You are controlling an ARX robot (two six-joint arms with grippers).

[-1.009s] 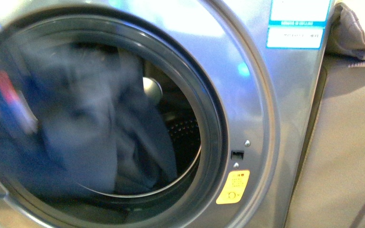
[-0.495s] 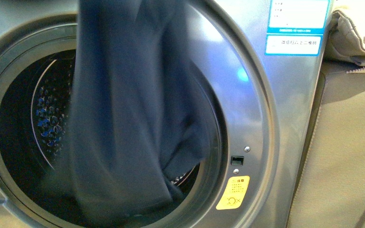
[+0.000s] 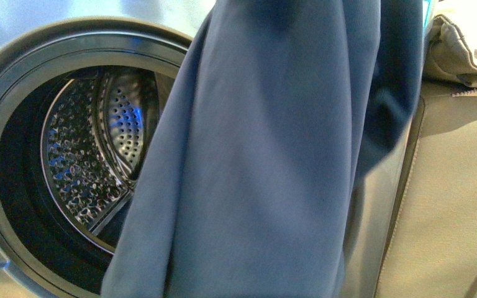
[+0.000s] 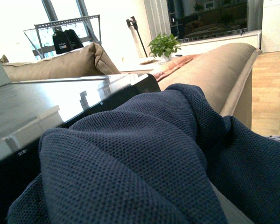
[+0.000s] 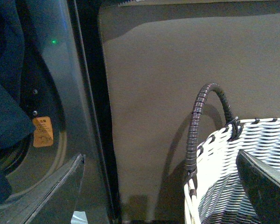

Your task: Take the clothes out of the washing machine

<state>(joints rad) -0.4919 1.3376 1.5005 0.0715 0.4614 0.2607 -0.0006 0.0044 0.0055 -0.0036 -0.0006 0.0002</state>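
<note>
One washing machine (image 3: pixel 49 37); one dark blue garment (image 3: pixel 261 161); one woven basket (image 5: pixel 242 172) with one handle (image 5: pixel 200 121) showing; one orange sticker (image 5: pixel 43 131); one green light (image 5: pixel 53 42); one potted plant (image 4: pixel 164 45); two blue-white labels, largely hidden.

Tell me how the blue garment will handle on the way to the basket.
Probably floppy: the blue garment hangs in long folds before the washing machine. Likely fairly heavy, given its thick, close knit. It may sway and snag the woven basket handle.
</note>
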